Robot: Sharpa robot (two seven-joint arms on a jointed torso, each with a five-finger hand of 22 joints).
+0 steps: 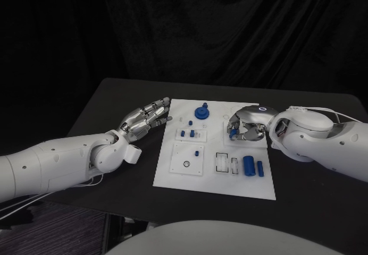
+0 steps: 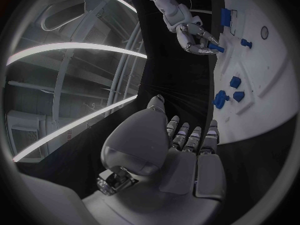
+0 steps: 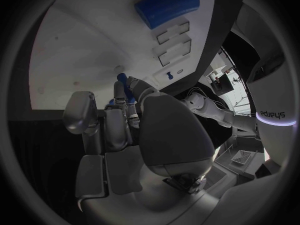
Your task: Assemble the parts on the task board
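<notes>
Black table (image 1: 307,175): right hand (image 1: 247,129) pinches blue part (image 3: 123,78).

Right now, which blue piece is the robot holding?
The small blue peg pinched in the right hand. The other blue parts sit untouched on the task board.

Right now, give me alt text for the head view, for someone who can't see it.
The right hand holds a small blue part over the right side of a white board on a black table. The left hand rests open at the board's left edge. More blue parts sit on the board.
</notes>
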